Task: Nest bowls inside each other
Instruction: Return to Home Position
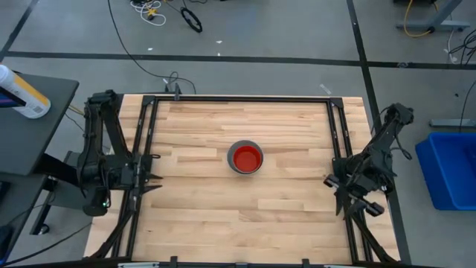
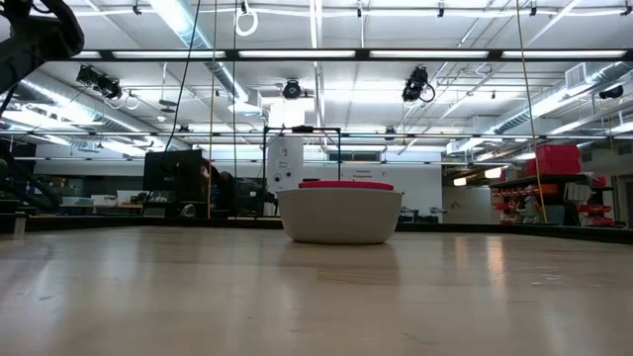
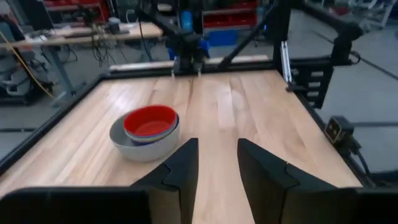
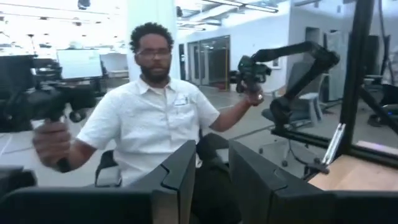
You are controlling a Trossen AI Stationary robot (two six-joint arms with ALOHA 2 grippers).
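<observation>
Red bowl (image 3: 149, 120) innermost, grey bowl (image 2: 339, 218) outermost, centred on the table (image 1: 201, 216). Your left gripper (image 3: 216, 146) and right gripper (image 4: 212, 149): narrowly parted, empty.

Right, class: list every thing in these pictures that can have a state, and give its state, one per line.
grey bowl: upright on the table, outermost of the nest.
red bowl: upright, empty, nested on top.
left gripper: open, empty, at the table's left edge.
right gripper: open, empty, at the table's right edge.
</observation>
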